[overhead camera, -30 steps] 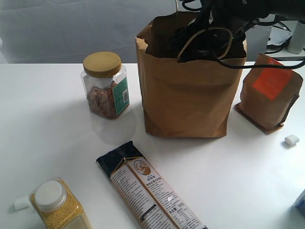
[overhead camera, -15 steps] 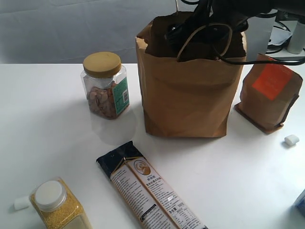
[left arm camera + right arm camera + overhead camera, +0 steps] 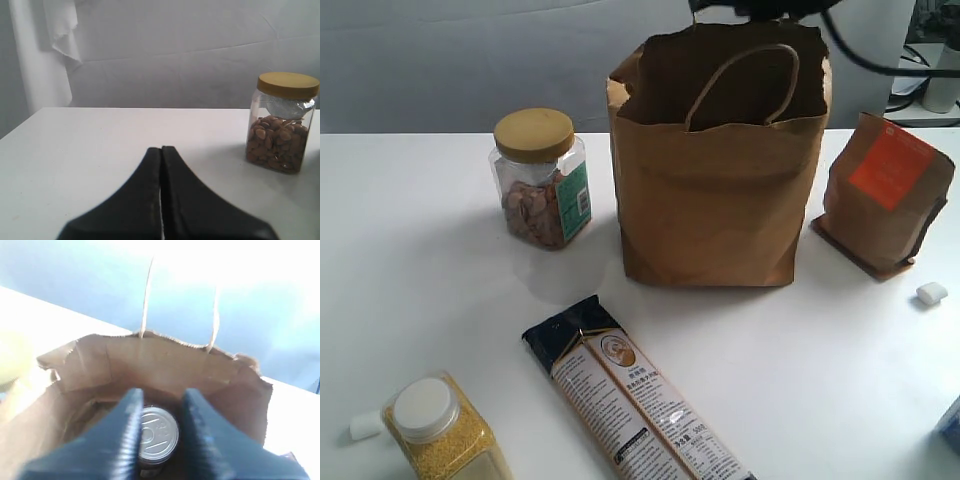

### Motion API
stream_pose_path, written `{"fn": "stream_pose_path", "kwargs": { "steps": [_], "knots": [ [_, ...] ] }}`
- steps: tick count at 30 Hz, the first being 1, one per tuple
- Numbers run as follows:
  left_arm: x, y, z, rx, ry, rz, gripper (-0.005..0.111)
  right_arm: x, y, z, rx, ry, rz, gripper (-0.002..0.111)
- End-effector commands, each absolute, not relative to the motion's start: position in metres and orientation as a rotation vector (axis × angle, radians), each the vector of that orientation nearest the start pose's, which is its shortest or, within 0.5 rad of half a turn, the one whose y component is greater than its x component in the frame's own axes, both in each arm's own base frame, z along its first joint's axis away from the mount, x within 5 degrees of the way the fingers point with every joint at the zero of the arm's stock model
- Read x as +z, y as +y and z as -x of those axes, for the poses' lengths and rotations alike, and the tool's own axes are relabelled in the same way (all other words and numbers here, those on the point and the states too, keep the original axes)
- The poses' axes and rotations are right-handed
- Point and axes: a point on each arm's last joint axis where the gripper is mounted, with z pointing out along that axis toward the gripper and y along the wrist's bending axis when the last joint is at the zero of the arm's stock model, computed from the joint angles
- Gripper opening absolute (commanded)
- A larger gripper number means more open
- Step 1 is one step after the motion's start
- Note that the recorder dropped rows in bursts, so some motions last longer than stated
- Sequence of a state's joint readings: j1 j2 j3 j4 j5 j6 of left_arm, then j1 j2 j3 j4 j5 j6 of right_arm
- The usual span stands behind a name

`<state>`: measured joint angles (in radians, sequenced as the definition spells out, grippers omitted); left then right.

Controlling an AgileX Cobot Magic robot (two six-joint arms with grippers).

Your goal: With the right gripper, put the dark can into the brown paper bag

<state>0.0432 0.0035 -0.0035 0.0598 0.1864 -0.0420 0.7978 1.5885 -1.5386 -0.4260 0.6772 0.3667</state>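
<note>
The brown paper bag (image 3: pixel 715 200) stands upright at the back middle of the table, its mouth open. In the right wrist view I look down into the bag (image 3: pixel 165 362). The dark can (image 3: pixel 157 434) stands on the bag's bottom with its silver pull-tab lid up. My right gripper (image 3: pixel 163 395) hangs above it, open, its fingers apart on either side of the lid and holding nothing. In the exterior view only the right arm (image 3: pixel 760 8) shows, at the top edge above the bag, and the can is hidden. My left gripper (image 3: pixel 161 148) is shut and empty over the table.
A clear jar with a tan lid (image 3: pixel 542 180) stands left of the bag. A brown pouch with an orange label (image 3: pixel 885 195) is to the bag's right. A long pasta packet (image 3: pixel 635 395) and a yellow grain bottle (image 3: pixel 445 430) lie near the front.
The right arm has risen out of the bag's mouth to the top edge of the view. The bag's handle now hangs free. Nothing else has moved.
</note>
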Motion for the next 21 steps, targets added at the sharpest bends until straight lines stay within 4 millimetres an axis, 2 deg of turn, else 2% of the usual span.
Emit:
{"fn": "stream_pose_path", "kwargs": {
  "steps": [1,5,8,15,21],
  "knots": [
    [0.197,0.003,-0.056,0.05,1.666,0.026,0.0,0.411,0.222,-0.254,0.216,1.976,0.636,0.0],
    [0.197,0.003,-0.056,0.05,1.666,0.026,0.0,0.418,0.197,-0.229,0.233,1.94,0.617,0.0],
    [0.197,0.003,-0.056,0.05,1.666,0.026,0.0,0.411,0.18,-0.213,0.284,1.931,0.577,0.0],
    [0.197,0.003,-0.056,0.05,1.666,0.026,0.0,0.373,0.136,-0.197,0.33,1.975,0.472,0.0],
    [0.197,0.003,-0.056,0.05,1.666,0.026,0.0,0.342,0.098,-0.174,0.371,1.907,0.364,0.0]
  ]
}}
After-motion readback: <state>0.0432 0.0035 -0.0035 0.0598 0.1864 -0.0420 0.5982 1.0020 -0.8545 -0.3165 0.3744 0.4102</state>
